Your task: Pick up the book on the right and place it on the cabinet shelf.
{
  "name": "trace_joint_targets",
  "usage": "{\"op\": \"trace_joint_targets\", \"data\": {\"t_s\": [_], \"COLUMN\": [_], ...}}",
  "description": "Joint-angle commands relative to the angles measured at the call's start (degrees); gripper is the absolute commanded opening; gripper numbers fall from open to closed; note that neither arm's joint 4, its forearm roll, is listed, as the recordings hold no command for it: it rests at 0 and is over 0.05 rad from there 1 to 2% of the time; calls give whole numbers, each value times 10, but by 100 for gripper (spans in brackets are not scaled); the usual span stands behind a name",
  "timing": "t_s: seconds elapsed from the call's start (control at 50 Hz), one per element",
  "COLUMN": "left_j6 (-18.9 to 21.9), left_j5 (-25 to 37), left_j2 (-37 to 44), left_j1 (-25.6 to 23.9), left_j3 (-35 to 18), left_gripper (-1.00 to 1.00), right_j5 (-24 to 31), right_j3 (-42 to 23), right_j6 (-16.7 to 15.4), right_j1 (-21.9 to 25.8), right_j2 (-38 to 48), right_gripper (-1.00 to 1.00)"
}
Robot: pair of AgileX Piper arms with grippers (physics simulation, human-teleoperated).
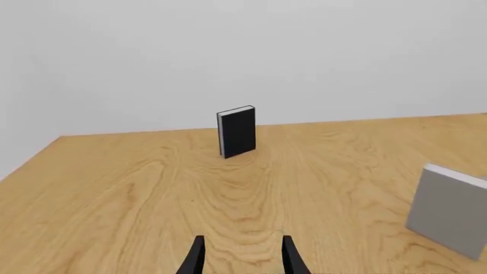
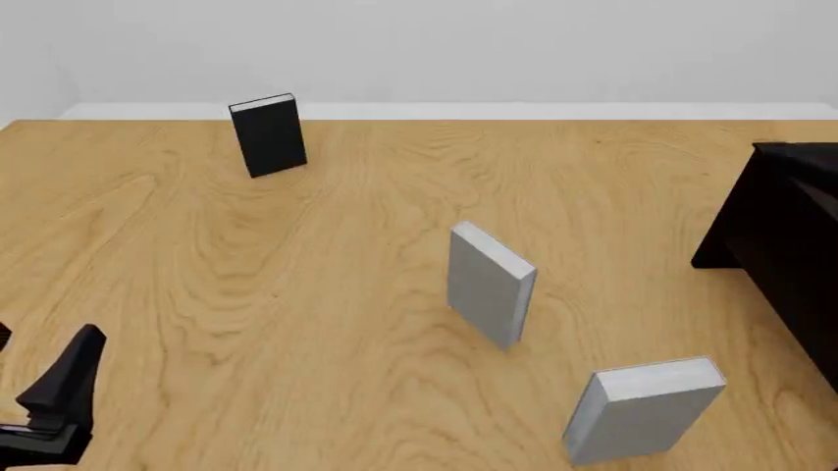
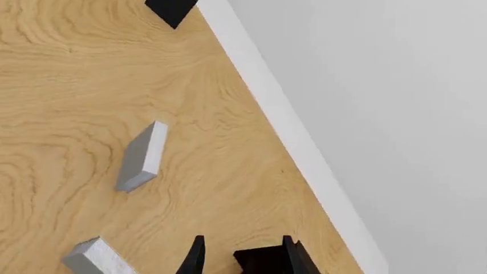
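Target is the book [image 2: 642, 407], standing upright near the table's [image 2: 328, 324] near edge, toward its near-right corner. Long axis is running roughly vertical with a slight tilt, white page edge facing up. The other grey book [image 2: 492, 285] is standing mid-table, well apart from it; the black book [image 2: 269, 134] is up near the far-left corner. The cabinet [image 2: 786, 235] is sitting at the right edge, just beyond the target, its shelf opening not readable in the front view.

Right arm is only partly showing at the right edge of the front view, so its offset from the book has to come from its wrist camera. There the right gripper [image 3: 241, 257] is hovering high and looking across the table at a tilt, jaws standing apart and holding nothing. The book [image 3: 95, 257] is lying off to one side of the jaw line, not between the fingers, and the cabinet [image 3: 263, 261] is sitting directly under them. My read: the right arm is the nearer one and needs a sideways shift plus descent before closing.

Left gripper [image 1: 241, 257] is parked low by the near-left corner, jaws also apart and empty, aimed at the black book [image 1: 236, 131]. The left wrist view is also showing the mid-table grey book's [image 1: 449, 211] broad face.
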Motion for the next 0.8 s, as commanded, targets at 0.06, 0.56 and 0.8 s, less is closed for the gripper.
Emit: {"op": "trace_joint_targets", "data": {"t_s": [0.06, 0.56, 0.8], "left_j6": [2, 11, 11], "left_j5": [7, 16, 15], "left_j2": [-2, -3, -3], "left_j1": [-8, -15, -16], "left_j3": [0, 1, 1], "left_gripper": [100, 100, 100], "right_j5": [96, 173, 174], "right_j3": [-61, -48, 18], "right_j6": [-62, -112, -152], "right_j1": [18, 55, 79], "right_j2": [57, 96, 105], "right_gripper": [100, 100, 100]}}
